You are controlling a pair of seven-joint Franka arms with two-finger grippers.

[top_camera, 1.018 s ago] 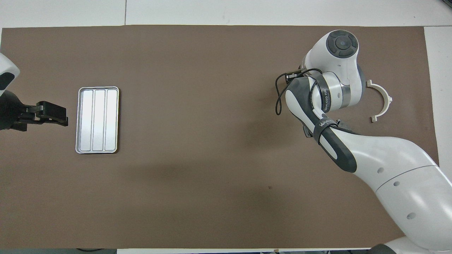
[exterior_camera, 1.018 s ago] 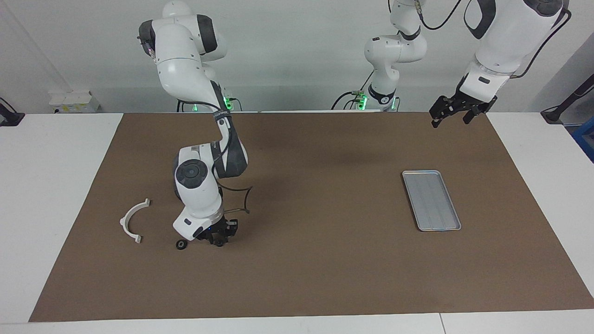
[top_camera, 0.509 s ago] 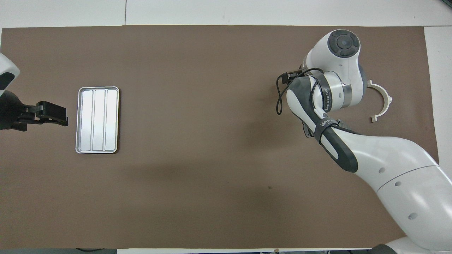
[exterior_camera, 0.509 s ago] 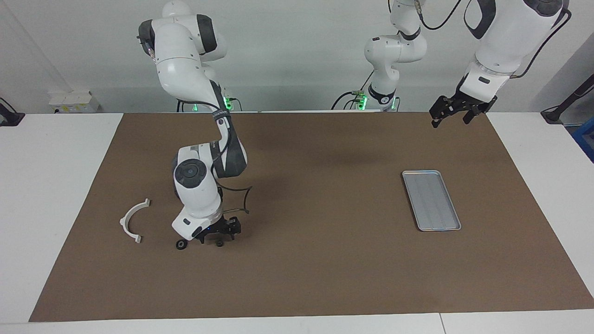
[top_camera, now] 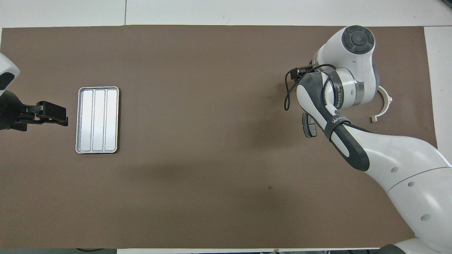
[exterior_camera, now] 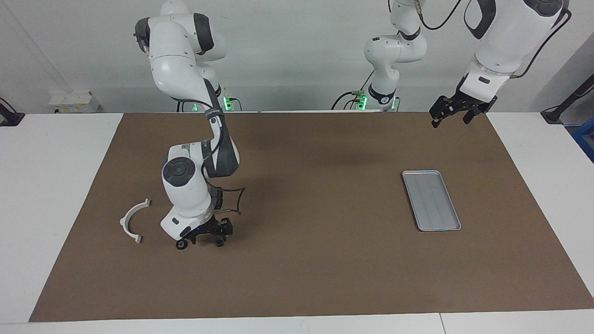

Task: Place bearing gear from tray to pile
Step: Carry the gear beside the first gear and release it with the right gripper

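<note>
We find the tray (exterior_camera: 431, 200) bare, nothing in it, lying toward the left arm's end of the brown mat (exterior_camera: 325, 278) that covers the white bench (exterior_camera: 46, 185). The gear (exterior_camera: 181, 244) sits on the mat, well apart from the white half-ring (exterior_camera: 132, 221) and near a dark grey pad (top_camera: 309, 126). The right pincer (exterior_camera: 204, 241) is low over the gear, fingers spread, nothing pinched. The left pincer (exterior_camera: 452, 113) waits, spread, raised by the mat's edge. A grey wall backs the arms.
</note>
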